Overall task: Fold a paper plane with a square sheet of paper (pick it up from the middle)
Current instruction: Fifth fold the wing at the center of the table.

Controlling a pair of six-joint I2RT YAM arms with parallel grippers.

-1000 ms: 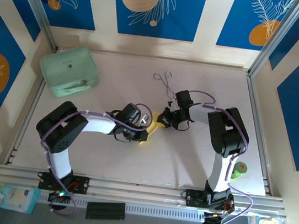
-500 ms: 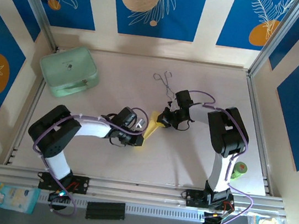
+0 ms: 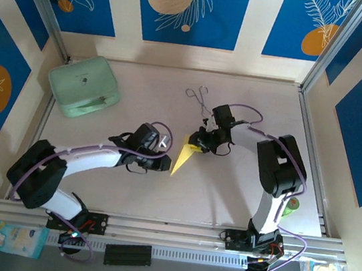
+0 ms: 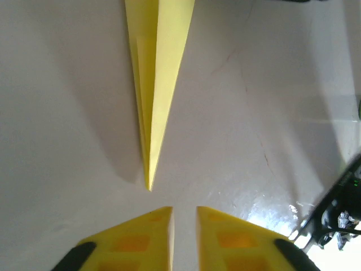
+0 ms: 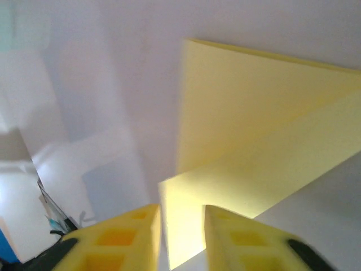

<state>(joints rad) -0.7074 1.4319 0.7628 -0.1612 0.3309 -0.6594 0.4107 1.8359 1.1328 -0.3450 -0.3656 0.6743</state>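
Observation:
The paper plane (image 3: 183, 155) is a narrow yellow dart lying on the table, its sharp point toward the near left. In the left wrist view the paper plane (image 4: 159, 79) ends in a tip just ahead of my left gripper (image 4: 184, 215), whose yellow fingers stand slightly open with bare table between them. My left gripper (image 3: 165, 164) sits just left of that tip. At the plane's wide tail is my right gripper (image 3: 197, 144). Up close, my right gripper (image 5: 181, 213) is open, with a flap of the paper plane (image 5: 248, 130) reaching into the gap between its fingers.
A mint-green rounded case (image 3: 83, 86) sits at the far left. Thin metal tongs (image 3: 199, 98) lie just beyond the right gripper. A small green object (image 3: 290, 205) rests near the right arm's base. Metal rails border the table's right side and near edge.
Both grippers went from shut to slightly open. The left arm pulled back to the left off the plane, whose tip now shows.

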